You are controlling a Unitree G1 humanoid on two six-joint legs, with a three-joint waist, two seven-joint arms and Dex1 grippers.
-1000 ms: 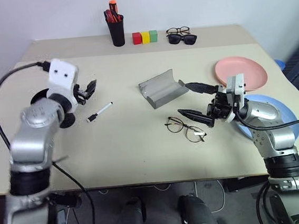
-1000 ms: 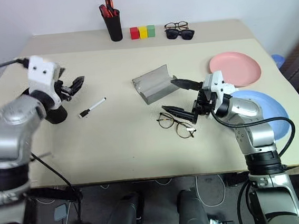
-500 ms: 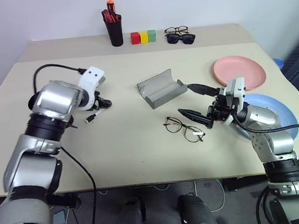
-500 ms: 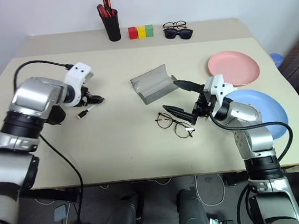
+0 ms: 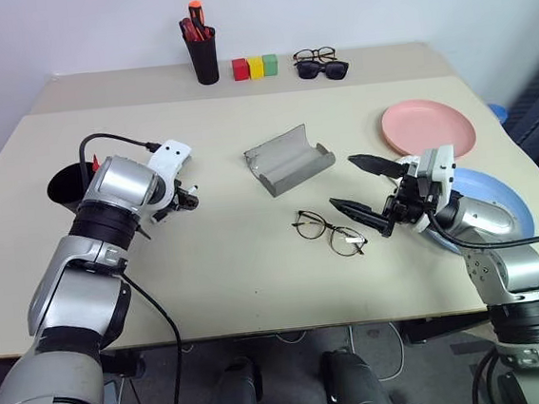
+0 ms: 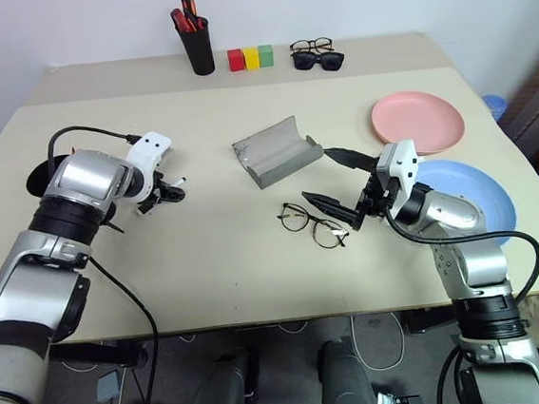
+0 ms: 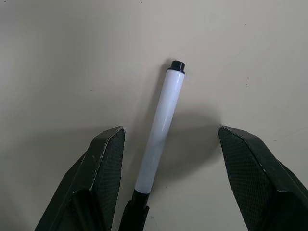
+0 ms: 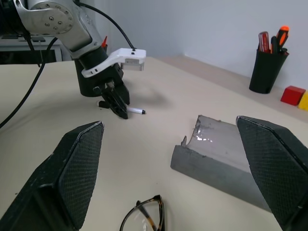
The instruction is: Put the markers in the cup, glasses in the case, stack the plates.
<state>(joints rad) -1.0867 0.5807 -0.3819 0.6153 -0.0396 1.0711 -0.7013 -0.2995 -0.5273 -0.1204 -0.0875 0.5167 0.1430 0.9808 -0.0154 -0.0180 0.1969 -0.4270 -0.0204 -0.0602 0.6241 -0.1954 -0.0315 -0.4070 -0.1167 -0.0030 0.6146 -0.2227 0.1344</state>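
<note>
Left claw is hanging part open over the white marker, one finger on each side of the barrel, neither touching yet; the marker is lying flat on the worktop, just beside the cup. My read: it's light, rigid and smooth, so it's likely to roll or squirt out. Better to pinch mid-barrel, across the round body, not on the black cap.

Right claw is standing wide open and empty, hovering just beside the glasses. Those look thin-wired and fragile; I'd be taking them at the bridge, gently, off the lenses.

Past the glasses, the case is sitting lid-open. Pink plate and blue plate are lying unstacked, beyond the right claw.
</note>
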